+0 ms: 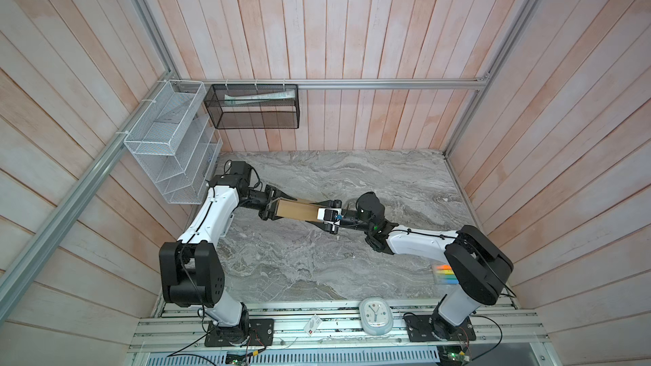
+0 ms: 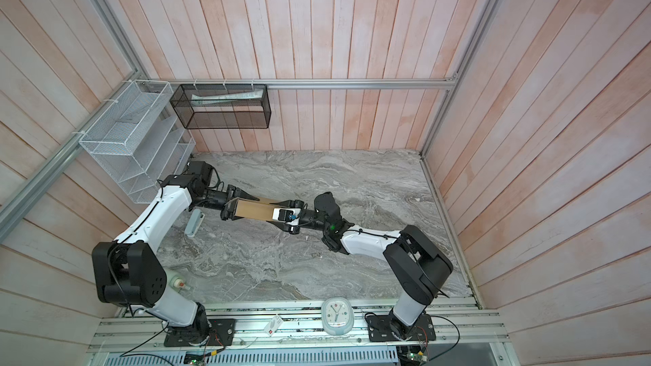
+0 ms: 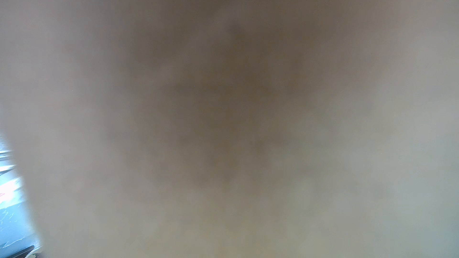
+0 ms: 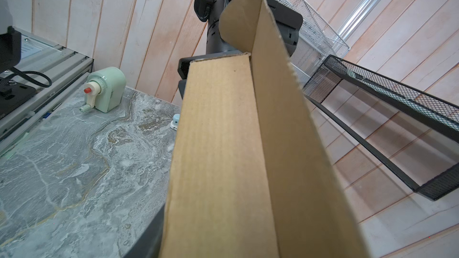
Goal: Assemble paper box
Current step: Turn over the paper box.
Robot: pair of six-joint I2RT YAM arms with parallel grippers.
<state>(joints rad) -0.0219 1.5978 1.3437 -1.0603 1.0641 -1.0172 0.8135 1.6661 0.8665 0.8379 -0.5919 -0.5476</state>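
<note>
Between L+R jaws: paper box

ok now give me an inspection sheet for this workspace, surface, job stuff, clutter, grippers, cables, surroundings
surface: grey marble-pattern tabletop, no spills seen
job's things: brown corrugated cardboard box, folded long and narrow, held between the arms
clutter: mint green crank pencil sharpener; pale blue clock on the front rail; pack of coloured markers
grippers: left gripper and right gripper each clamp one end of the box
cables: black cables loop at the arm bases
surroundings: pink wood-plank walls; white wire rack; black mesh basket
</note>
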